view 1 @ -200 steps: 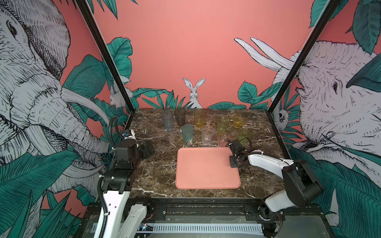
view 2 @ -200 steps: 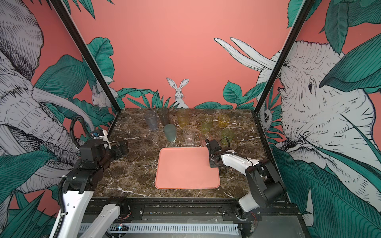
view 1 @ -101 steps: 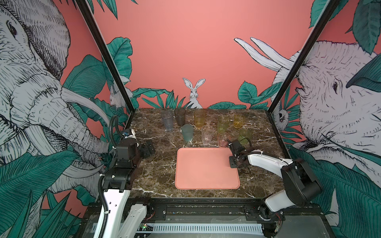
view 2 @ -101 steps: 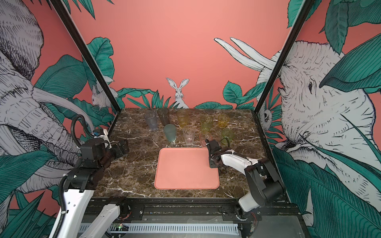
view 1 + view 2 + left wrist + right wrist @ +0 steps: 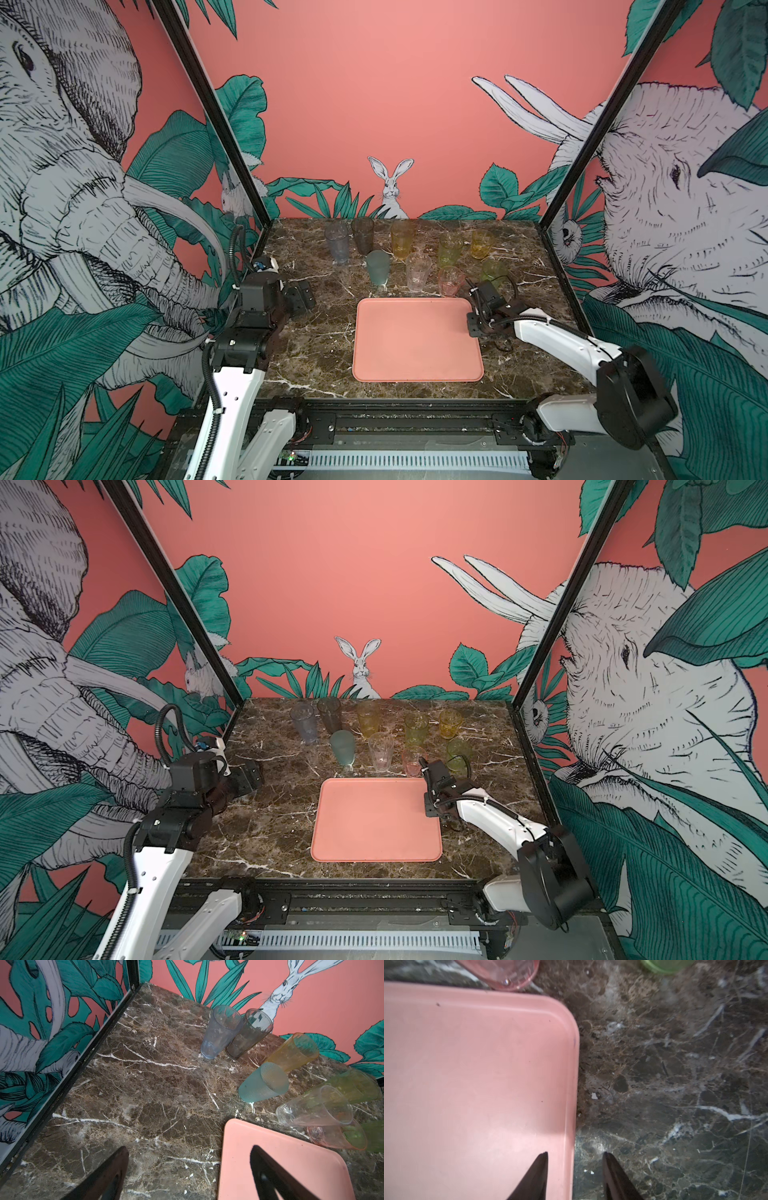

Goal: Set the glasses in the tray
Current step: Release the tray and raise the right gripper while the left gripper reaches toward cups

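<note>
The salmon-pink tray (image 5: 417,338) (image 5: 376,818) lies flat on the marble table with nothing in it. Several glasses stand behind it, among them a teal-grey one (image 5: 377,268) (image 5: 262,1084), a clear one (image 5: 417,270) and a pink one (image 5: 451,280) (image 5: 512,974) closest to the tray's far edge. My right gripper (image 5: 473,326) (image 5: 575,1154) points down at the tray's right rim (image 5: 572,1084), open, one finger over the tray and one over the marble. My left gripper (image 5: 301,295) (image 5: 189,1148) hovers wide open left of the tray, holding nothing.
Black frame posts and painted wall panels close in the table on the left, right and back. A short green glass (image 5: 493,270) (image 5: 666,965) stands just beyond my right gripper. Bare marble (image 5: 135,1095) stretches between my left gripper and the glasses.
My right gripper's jaws have parted at the tray's right rim, where they were shut a second ago. The left arm has shifted slightly, and the glasses have stayed put.
</note>
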